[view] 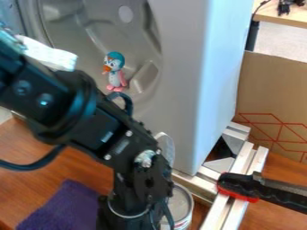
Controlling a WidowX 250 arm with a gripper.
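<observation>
tool (130,214) is hanging upright at the lower edge of the view, below the black arm coming in from the upper left; whether it is standing wide or narrow, or holding anything, i cannot tell. just to the right of it in the view, a can (180,205) is standing low beside the metal rails (242,158), partly hiding behind the tool. to the left, a purple cloth (60,207) is lying on the brown wooden desk (90,168). farther right, a black handle with red edging (239,185) is resting across the rails. above the can, a large grey unit (174,67) is rising, its moulded recess facing the arm. in that recess a small toy bird (115,74) is showing a teal head, an orange beak and pink feet. a white piece (51,54) is peeking out from behind the upper arm. beyond the rails, a cardboard panel (269,85) is bearing red lines, and behind it a light wooden table (278,17) is holding a black object (287,6).
</observation>
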